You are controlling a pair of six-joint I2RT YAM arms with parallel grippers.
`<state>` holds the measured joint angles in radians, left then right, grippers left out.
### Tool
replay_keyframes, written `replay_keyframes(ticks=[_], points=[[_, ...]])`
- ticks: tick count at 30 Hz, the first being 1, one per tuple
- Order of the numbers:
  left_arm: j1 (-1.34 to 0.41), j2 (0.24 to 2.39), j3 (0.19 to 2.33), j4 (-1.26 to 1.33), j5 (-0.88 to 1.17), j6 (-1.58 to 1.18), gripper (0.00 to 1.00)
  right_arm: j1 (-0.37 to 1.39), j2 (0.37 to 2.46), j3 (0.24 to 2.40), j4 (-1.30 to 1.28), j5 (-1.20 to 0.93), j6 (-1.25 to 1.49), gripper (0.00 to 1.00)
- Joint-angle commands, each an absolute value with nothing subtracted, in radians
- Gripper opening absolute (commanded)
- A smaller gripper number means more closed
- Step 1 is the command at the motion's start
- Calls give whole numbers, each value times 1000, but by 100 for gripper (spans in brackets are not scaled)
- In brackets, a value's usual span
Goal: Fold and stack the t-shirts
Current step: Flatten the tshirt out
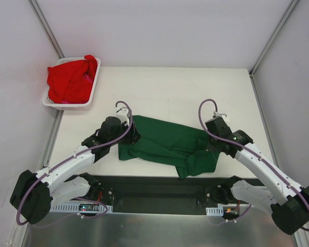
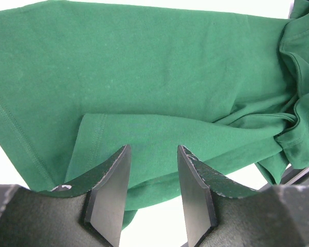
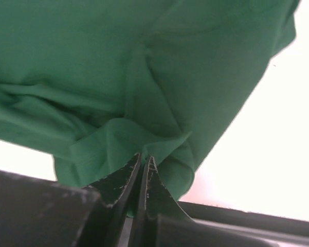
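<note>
Closest to the lens, the two dark fingertips of the right gripper [image 3: 143,172] are seen pressed together, with a small fold of the green t-shirt [image 3: 144,77] caught between them at its crumpled corner. The jaws of the left gripper [image 2: 151,185] are held apart over the other side of the same shirt, and no cloth is gripped there. The shirt is spread, wrinkled, on the table [image 1: 195,87] between both arms. A heap of red t-shirts [image 1: 69,80] is seen in the white basket [image 1: 72,106] at the far left.

Only a little cloth seems to be pinched, so it could be lost from the grip when pulled. If one side alone is lifted, the shirt may be dragged and bunched more, perhaps over the near edge.
</note>
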<state>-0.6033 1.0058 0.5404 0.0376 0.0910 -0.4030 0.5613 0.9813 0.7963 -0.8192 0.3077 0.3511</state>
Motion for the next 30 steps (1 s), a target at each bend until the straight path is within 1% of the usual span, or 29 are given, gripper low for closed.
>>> replay_keyframes(ticks=[1,6,9,12,16,17,20,21,24,28,30], points=[[-611,989,532,41,66,-387,41,583,875,821,-828,209,324,1],[-612,1005,541,43,64,-384,41,598,732,828,-795,92,262,1],[-612,1023,551,49,75,-385,41,598,680,859,-740,95,186,1],[-612,1035,561,54,87,-387,40,600,699,896,-671,152,114,1],[-612,1032,566,57,84,-388,40,597,831,949,-568,251,58,1],[-612,1029,565,57,83,-388,40,598,906,966,-548,273,32,1],[-612,1023,558,57,78,-388,40,598,1037,1029,-457,293,6,1],[-611,1020,557,57,77,-388,40,598,1114,1038,-427,316,-32,1],[-611,1002,548,55,74,-390,40,598,1228,1083,-318,347,-66,1],[-612,976,528,55,66,-388,40,598,1319,1124,-189,394,-120,1],[-611,968,522,54,66,-388,40,598,1351,1123,-166,449,-136,1]])
